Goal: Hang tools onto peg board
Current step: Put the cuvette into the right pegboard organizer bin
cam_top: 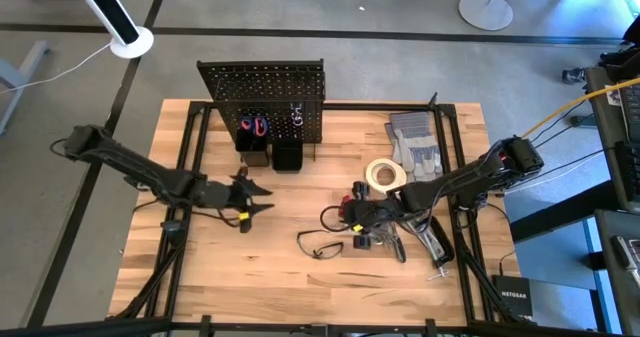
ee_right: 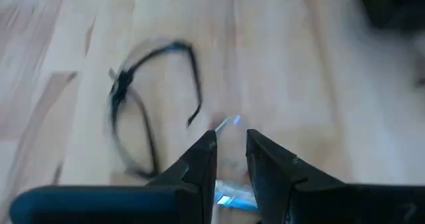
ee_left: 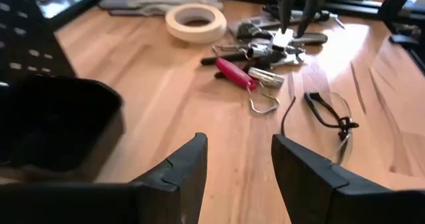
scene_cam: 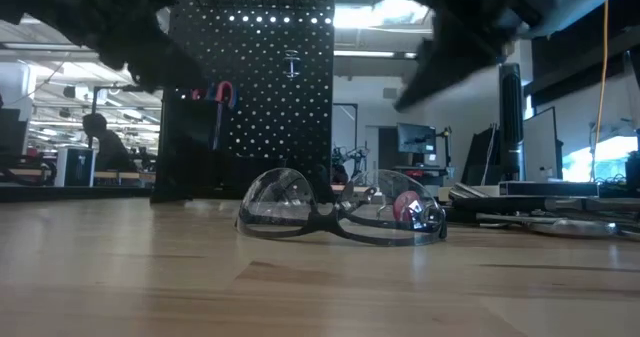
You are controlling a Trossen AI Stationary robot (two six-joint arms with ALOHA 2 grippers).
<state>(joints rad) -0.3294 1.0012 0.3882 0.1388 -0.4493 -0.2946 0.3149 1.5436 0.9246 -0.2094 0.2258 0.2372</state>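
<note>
- Since the safety glasses [cam_top: 322, 245] are light with thin springy arms and slick curved lenses, take them at the bridge; they lie on the counter [cam_top: 300, 287], just beside the tool pile [cam_top: 395, 227].
- Right gripper [ee_right: 231, 147] hovers nearby; fingers partly open with nothing between them.
- Left gripper [ee_left: 239, 161] waits near the peg board [cam_top: 262, 97]; fingers released, empty.
</note>
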